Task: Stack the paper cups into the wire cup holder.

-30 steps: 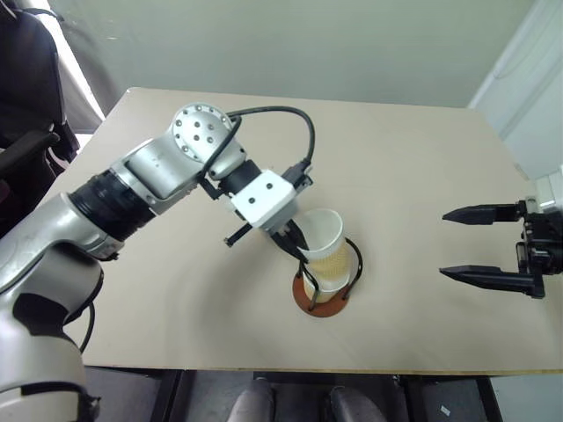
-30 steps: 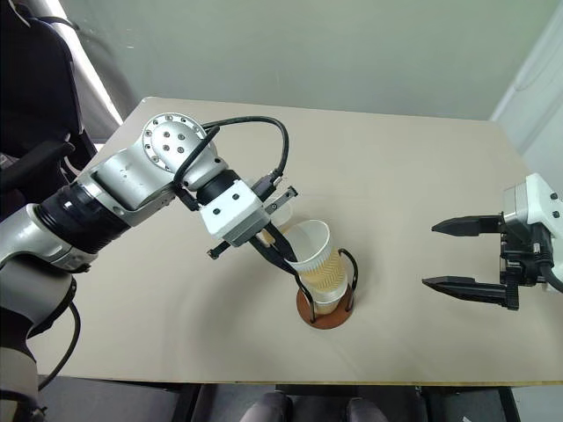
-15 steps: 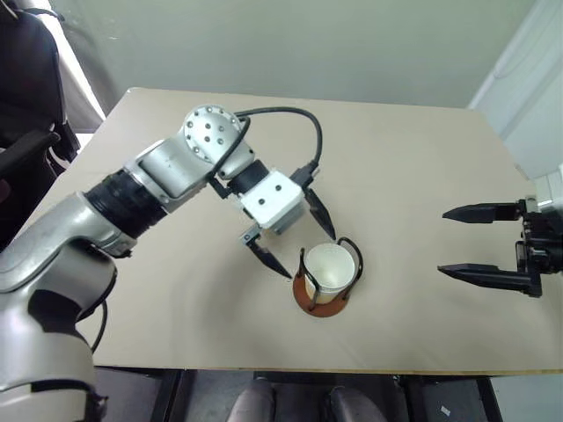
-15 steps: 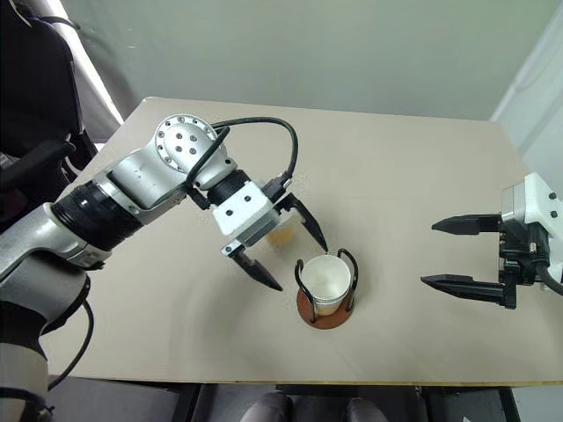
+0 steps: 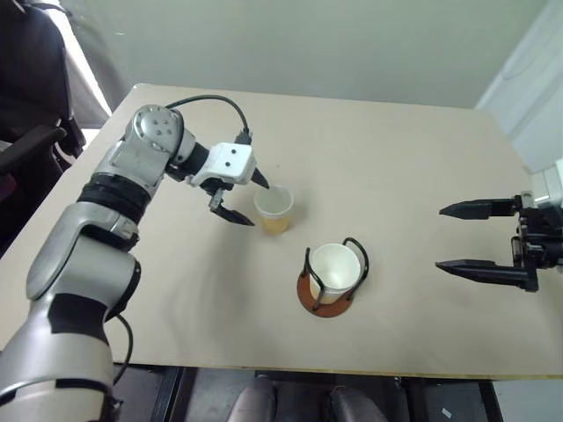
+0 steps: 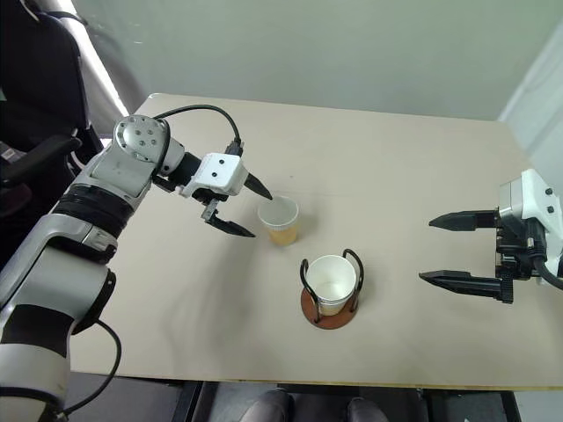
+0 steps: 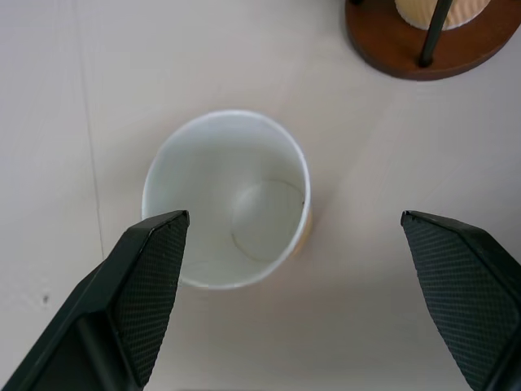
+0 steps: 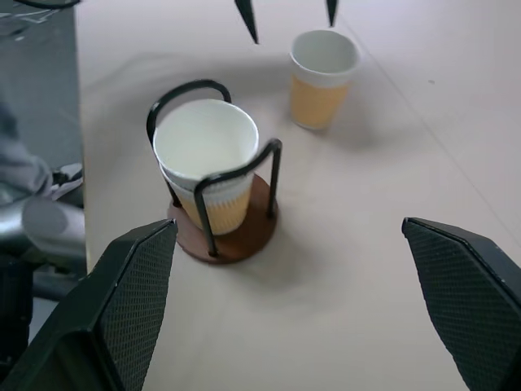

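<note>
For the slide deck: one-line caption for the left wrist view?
Open left gripper poised over the last loose paper cup, wire cup holder nearby.

Beige table (image 5: 422, 158), pale green wall (image 5: 290, 40), black chair (image 5: 26, 97) at left

Head stereo pair looks down on table (image 5: 396, 158); both wrist views, closer, share loose cup (image 7: 228, 199)
</note>
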Controlling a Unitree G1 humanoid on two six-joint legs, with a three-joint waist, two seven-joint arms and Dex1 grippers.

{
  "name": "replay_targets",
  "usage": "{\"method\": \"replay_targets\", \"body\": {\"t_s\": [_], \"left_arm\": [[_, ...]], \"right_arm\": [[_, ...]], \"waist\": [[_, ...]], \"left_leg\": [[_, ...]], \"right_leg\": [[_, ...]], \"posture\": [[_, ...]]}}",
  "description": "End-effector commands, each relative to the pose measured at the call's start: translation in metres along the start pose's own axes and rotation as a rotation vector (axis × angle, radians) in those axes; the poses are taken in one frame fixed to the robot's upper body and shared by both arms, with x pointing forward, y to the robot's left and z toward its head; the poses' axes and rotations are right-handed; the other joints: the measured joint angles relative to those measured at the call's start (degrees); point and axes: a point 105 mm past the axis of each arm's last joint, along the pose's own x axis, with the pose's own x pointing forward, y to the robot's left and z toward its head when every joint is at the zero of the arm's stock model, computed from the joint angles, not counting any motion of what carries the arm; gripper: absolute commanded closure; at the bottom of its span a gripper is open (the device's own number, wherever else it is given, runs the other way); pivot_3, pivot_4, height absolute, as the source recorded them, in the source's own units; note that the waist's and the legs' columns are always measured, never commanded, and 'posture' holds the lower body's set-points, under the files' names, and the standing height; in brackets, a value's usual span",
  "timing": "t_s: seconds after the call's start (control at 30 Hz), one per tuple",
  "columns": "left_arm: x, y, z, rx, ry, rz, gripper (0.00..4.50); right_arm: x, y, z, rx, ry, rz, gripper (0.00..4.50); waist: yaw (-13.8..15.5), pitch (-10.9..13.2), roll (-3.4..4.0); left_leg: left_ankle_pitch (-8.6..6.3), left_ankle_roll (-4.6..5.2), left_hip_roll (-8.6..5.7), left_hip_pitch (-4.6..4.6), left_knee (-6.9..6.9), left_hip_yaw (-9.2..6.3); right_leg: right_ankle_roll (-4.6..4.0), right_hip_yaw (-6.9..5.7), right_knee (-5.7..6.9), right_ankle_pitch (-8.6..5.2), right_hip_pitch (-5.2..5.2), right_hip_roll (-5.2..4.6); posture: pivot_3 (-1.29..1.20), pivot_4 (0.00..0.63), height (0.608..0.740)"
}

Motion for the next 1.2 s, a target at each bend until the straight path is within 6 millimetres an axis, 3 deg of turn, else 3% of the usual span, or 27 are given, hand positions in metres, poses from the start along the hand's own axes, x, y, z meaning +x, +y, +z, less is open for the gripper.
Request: {"method": "replay_targets", "body": {"t_s": [0.03, 0.43, 0.53, 0.87, 1.0, 1.1, 1.2], "left_arm": [[0.003, -0.001, 0.003, 0.011, -0.021, -0.018, 0.03], [0.027, -0.001, 0.0, 0.003, -0.019, -0.041, 0.03], [0.032, 0.003, -0.002, 0.004, 0.004, -0.026, 0.58], [0.034, 0.004, 0.0, 0.016, -0.01, -0.039, 4.34], [0.025, 0.01, 0.015, 0.04, -0.074, -0.019, 4.46], [0.009, 0.018, 0.042, 0.107, -0.152, 0.014, 4.46], [-0.009, 0.013, 0.078, 0.198, -0.258, -0.008, 4.46]], "right_arm": [[-0.004, -0.001, 0.006, -0.038, 0.009, -0.004, 0.0], [-0.008, 0.001, 0.0, -0.02, 0.048, -0.058, 0.0], [-0.01, 0.001, 0.0, -0.015, 0.055, -0.074, 0.0], [-0.018, 0.001, 0.002, -0.01, 0.049, -0.098, 0.0], [-0.018, 0.001, 0.002, -0.011, 0.046, -0.088, 0.0], [-0.018, 0.005, 0.006, -0.017, 0.024, -0.056, 0.0], [-0.02, 0.011, 0.017, -0.028, -0.024, -0.018, 0.0]], "waist": [[0.2, 0.0, 0.0], [0.2, 0.0, 0.0], [0.2, 0.0, 0.0], [0.2, 0.0, -0.01], [0.2, 0.0, -0.01], [0.2, 0.0, -0.05], [0.1, 0.0, -0.05]], "left_leg": [[-0.01, 0.02, -0.02, 0.0, 0.02, 0.02], [-0.03, 0.06, -0.07, 0.03, 0.15, 0.15], [-0.04, 0.08, -0.07, 0.03, 0.17, 0.16], [-0.05, 0.1, -0.07, 0.03, 0.2, 0.25], [-0.05, 0.1, -0.07, 0.03, 0.21, 0.26], [-0.05, 0.1, -0.08, 0.02, 0.24, 0.28], [-0.05, 0.1, -0.08, -0.01, 0.22, 0.42]], "right_leg": [[0.02, 0.01, -0.01, 0.0, 0.01, -0.05], [0.15, 0.06, 0.11, -0.01, 0.01, -0.11], [0.16, 0.06, 0.12, 0.0, 0.02, -0.11], [0.19, 0.1, 0.13, -0.01, -0.01, -0.11], [0.21, 0.11, 0.13, -0.02, -0.01, -0.11], [0.22, 0.11, 0.33, -0.03, -0.02, -0.11], [0.26, 0.16, 0.39, -0.05, -0.1, -0.11]], "posture": [[0.0, 0.15, 0.74], [0.0, 0.15, 0.74], [0.0, 0.15, 0.74], [0.0, 0.15, 0.74], [0.0, 0.15, 0.74], [0.0, 0.15, 0.74], [0.0, 0.15, 0.74]]}}
